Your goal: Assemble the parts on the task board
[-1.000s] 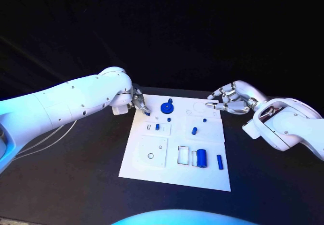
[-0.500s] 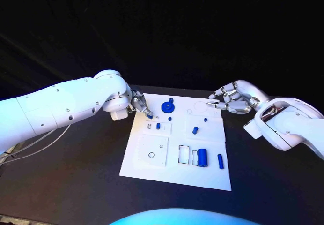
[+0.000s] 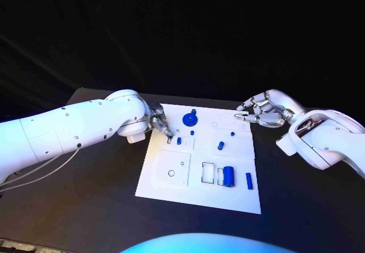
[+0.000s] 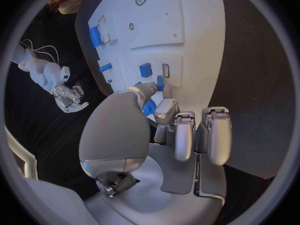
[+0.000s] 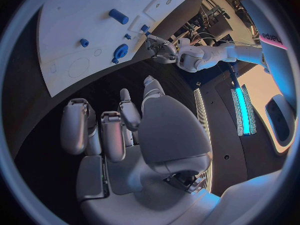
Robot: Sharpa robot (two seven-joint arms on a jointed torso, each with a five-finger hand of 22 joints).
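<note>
The white task board [image 3: 228,197] lies in the middle of the black table. My left hand [image 3: 158,122] hovers over the board's left edge and pinches a small blue part [image 4: 149,107] between thumb and a finger, just above a small slot [image 3: 169,141]. Beside that slot stands a small blue peg [image 3: 179,140]. A blue round knob [image 3: 189,121] sits at the board's far side. My right hand [image 3: 262,112] hangs by the board's far right corner, fingers curled in and holding nothing.
On the board's near half lie a blue cylinder [image 3: 227,176], a thin blue bar [image 3: 248,181], a white frame [image 3: 207,174] and a square plate with a hole [image 3: 172,169]. Three more blue pieces [image 3: 220,146] [image 3: 230,134] stand mid-board.
My left hand has moved nearer along the board's left edge, carrying the small blue part over the small slot. My right hand has stayed in place.
</note>
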